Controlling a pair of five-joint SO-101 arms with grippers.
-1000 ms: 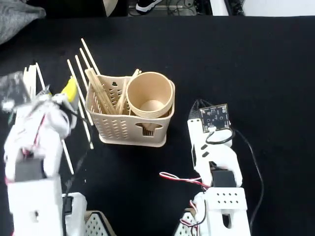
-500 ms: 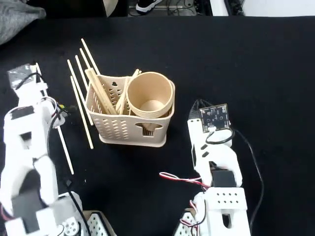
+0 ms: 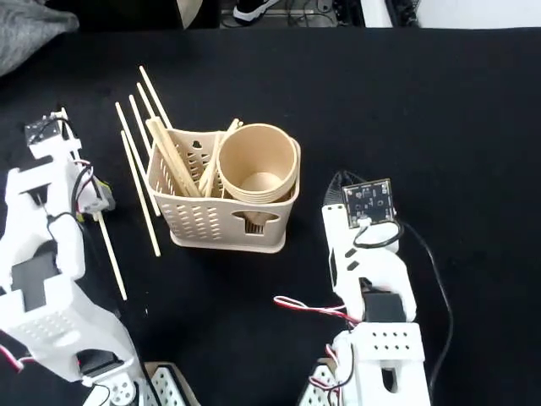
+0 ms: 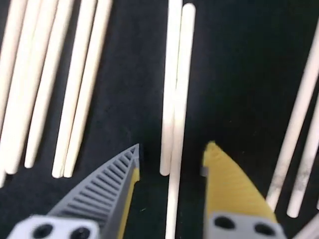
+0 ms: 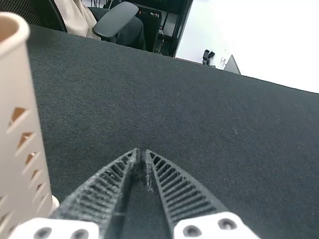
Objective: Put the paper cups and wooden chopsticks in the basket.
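Two chopsticks [image 4: 174, 89] lie side by side on the black table [image 4: 234, 59], running straight into the gap of the left pincer [image 4: 172, 159]. We find its jaws spread wide, gripping nothing, one on either side of the pair. More loose sticks [image 4: 74, 87] lie outside each jaw. The high view adds the basket [image 3: 211, 222], apart from this pincer, holding a paper cup [image 3: 258, 165] and bundled sticks [image 3: 173, 156]. The right pincer [image 5: 141, 158] is closed on nothing, with the basket wall near it.
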